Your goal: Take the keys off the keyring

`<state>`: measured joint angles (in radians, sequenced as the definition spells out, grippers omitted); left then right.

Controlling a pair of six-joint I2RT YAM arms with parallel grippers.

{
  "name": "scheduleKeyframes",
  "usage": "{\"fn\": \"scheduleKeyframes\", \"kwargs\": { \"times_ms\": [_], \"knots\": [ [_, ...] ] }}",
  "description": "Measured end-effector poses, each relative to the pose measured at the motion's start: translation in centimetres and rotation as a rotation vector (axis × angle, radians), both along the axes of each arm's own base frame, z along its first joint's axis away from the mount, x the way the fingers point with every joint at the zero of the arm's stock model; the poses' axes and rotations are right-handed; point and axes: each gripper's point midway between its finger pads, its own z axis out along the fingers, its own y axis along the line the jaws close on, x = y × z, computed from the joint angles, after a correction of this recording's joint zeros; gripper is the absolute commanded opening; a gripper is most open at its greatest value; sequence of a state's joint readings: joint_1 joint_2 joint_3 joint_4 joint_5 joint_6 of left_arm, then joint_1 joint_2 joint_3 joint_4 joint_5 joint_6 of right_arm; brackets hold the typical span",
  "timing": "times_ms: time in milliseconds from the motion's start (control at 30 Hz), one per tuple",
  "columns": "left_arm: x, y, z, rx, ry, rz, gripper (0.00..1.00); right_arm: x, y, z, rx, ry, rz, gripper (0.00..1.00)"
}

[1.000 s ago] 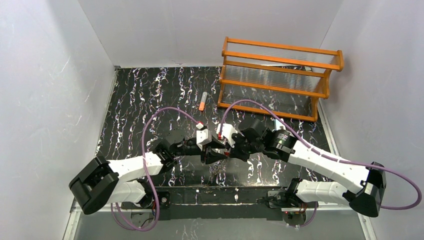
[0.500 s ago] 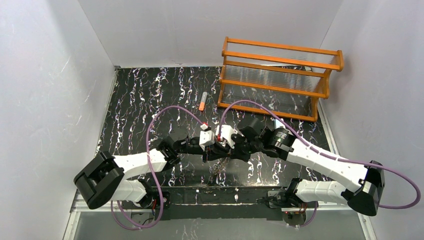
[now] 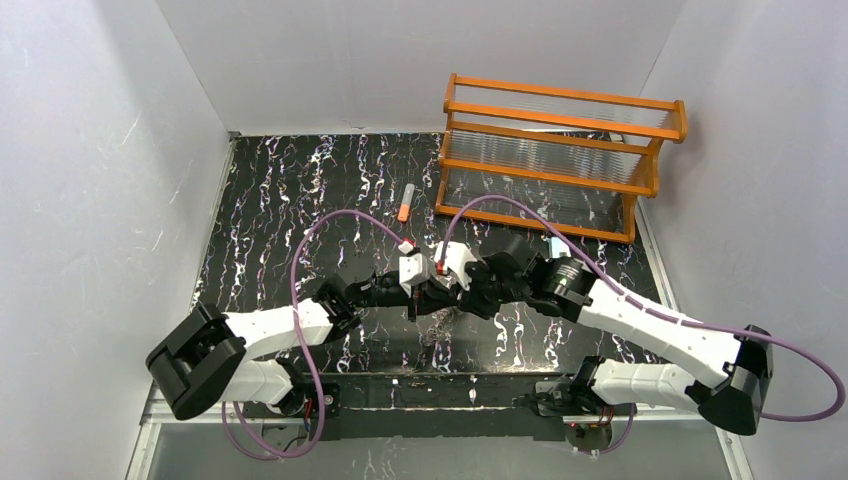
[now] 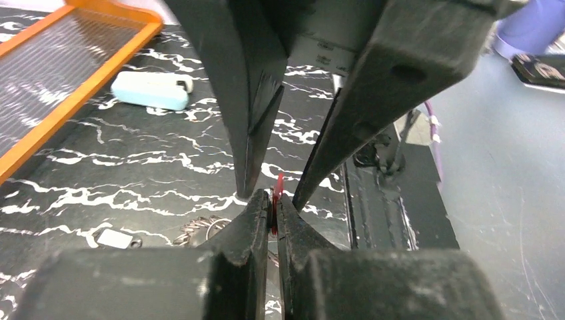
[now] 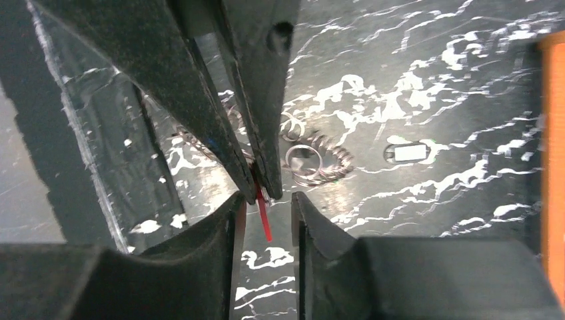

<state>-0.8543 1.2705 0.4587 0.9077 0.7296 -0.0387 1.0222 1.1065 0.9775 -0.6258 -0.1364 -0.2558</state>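
Note:
A thin red key stands edge-on between the fingertips of my left gripper, which is shut on it above the table. My right gripper faces it tip to tip and is open, its fingers on either side of the red key without touching it. The keyring lies flat on the black marbled table below, a coiled grey metal ring. A small dark-and-white key lies on the table apart from the ring. In the top view both grippers meet mid-table.
An orange wooden rack stands at the back right. An orange-and-grey tube lies left of it. A pale white-blue clip rests on the table near the rack's edge. The table's near edge and arm bases run just in front of the grippers.
My left gripper moved in toward the right one and shut on the red key. My right gripper, shut before, has opened and let go of it.

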Motion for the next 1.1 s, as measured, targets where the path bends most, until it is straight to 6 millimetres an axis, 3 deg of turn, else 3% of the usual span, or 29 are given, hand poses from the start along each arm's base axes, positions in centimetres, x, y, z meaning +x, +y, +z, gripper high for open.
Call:
{"fn": "scheduleKeyframes", "kwargs": {
  "times_ms": [233,400,600,800,1100],
  "knots": [
    [1.8,0.5,0.9,-0.078,0.078,0.181,0.00,1.9,-0.4,2.6,0.214,-0.134,-0.163,0.50],
    [1.8,0.7,1.1,-0.130,0.130,0.220,0.00,2.0,-0.9,2.2,0.307,-0.149,-0.227,0.51],
    [1.2,1.1,1.2,-0.158,0.135,0.214,0.00,1.3,-0.6,1.0,0.328,-0.139,-0.179,0.56],
    [0.3,2.1,2.3,-0.204,0.103,0.198,0.00,0.3,-0.1,1.6,0.438,-0.137,-0.084,0.58],
    [0.1,3.0,3.4,-0.262,0.084,0.220,0.00,2.0,-0.5,2.0,0.710,-0.013,-0.080,0.57]
  ]
}}
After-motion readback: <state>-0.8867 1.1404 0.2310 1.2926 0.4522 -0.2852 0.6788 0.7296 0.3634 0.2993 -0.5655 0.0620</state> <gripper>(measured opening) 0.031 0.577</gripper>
